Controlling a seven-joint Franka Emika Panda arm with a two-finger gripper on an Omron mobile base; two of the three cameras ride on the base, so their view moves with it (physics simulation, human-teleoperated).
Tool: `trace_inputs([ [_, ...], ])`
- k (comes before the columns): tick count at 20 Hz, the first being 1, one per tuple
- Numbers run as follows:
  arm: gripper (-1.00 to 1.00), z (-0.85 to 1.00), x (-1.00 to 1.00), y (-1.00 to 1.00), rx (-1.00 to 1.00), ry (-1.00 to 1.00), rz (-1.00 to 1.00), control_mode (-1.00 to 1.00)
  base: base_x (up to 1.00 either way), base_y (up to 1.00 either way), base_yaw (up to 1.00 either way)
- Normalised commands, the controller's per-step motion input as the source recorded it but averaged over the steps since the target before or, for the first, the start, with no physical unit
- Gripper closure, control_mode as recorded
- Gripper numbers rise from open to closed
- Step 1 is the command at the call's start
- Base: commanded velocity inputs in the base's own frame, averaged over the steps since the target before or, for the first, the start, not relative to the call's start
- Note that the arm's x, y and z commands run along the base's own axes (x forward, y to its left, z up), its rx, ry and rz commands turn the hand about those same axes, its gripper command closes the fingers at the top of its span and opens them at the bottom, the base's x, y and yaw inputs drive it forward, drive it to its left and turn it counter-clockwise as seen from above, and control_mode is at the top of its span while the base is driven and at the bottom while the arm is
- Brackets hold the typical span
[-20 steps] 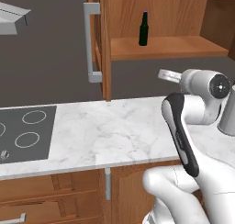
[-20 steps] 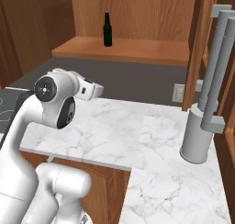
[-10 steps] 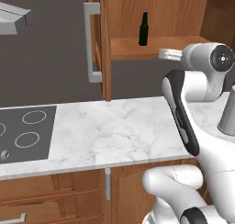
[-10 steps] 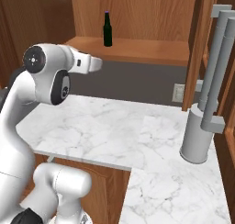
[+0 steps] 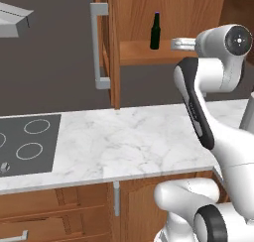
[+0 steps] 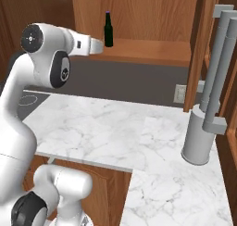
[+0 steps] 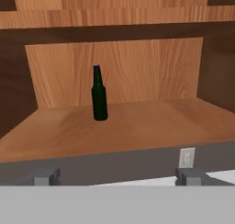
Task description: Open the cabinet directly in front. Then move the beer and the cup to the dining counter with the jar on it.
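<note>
The cabinet (image 5: 136,18) stands open, 1 door (image 5: 113,47) swung out edge-on at left with its grey bar handle (image 5: 98,45) showing; step 1 of the task looks complete. Over the last second the arm (image 6: 51,58) has risen from just above the worktop (image 5: 129,142) to shelf height, which puts the tool (image 7: 117,177) level with the shelf edge and suggests a reach for the beer (image 7: 98,99) is under way. The tool is spread wide and empty, its 2 fingertips (image 7: 46,177) well apart, short of the shelf. The beer stands upright on the shelf, left of centre, untouched. Cabinet: reddish wood, flat grain. Worktop: white marble, grey veins, smooth. Beer: slim dark glass, long neck, purplish cap.
</note>
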Motion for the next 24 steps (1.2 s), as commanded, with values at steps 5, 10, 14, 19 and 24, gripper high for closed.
trace_inputs([
  [5,-1.0,0.1,0.4,0.0,-0.02,0.0,0.03,-1.0,0.0,0.0,0.0],
  [10,-1.0,0.11,0.41,0.0,0.0,0.0,0.06,-1.0,0.0,0.0,0.0],
  [14,-1.0,0.13,0.4,0.0,0.0,0.0,0.02,-1.0,0.0,0.0,0.0],
  [19,-1.0,0.12,0.35,0.0,0.0,0.0,0.0,-1.0,0.0,0.0,0.0],
  [24,-1.0,0.07,0.26,0.0,0.0,0.0,0.0,-1.0,0.0,0.0,0.0],
])
